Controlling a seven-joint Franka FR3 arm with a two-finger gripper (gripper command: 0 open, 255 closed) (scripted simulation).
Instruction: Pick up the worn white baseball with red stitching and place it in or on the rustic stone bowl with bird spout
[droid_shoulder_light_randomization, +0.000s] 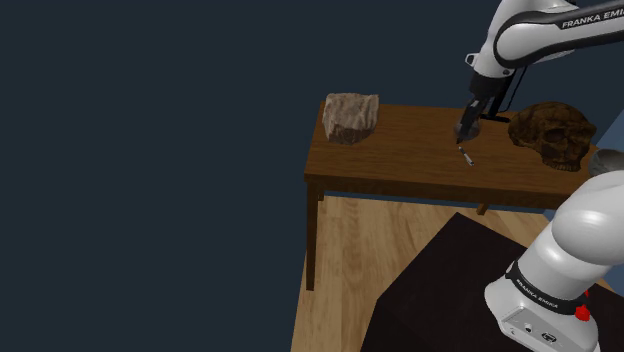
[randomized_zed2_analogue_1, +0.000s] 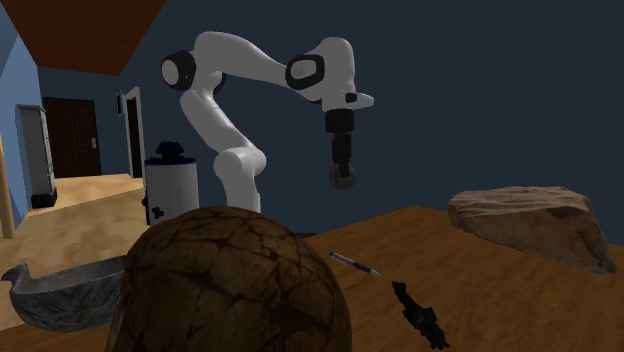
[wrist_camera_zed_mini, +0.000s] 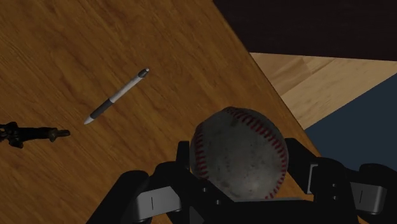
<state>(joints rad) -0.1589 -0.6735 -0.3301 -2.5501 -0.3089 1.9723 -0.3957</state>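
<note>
Scuffed white baseball (wrist_camera_zed_mini: 238, 153) clasped by the closed-in gripper (randomized_zed2_analogue_1: 344, 172) | held clear above wooden table (droid_shoulder_light_randomization: 400, 170), near its edge | pen (wrist_camera_zed_mini: 118, 95) lain apart | stone bowl (randomized_zed2_analogue_1: 60, 290) well apart.

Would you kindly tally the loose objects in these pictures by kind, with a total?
Baseball: 1
Pen: 1
Stone bowl: 1
Pale rock: 1
Dark brown cracked lump: 1
Small black object: 1
Total: 6

Dim renders throughout — the worktop (droid_shoulder_light_randomization: 400, 165) reads murky brown, the wall (droid_shoulder_light_randomization: 150, 150) dark blue — the arm (randomized_zed2_analogue_1: 240, 50) brightest, softly shaded.
</note>
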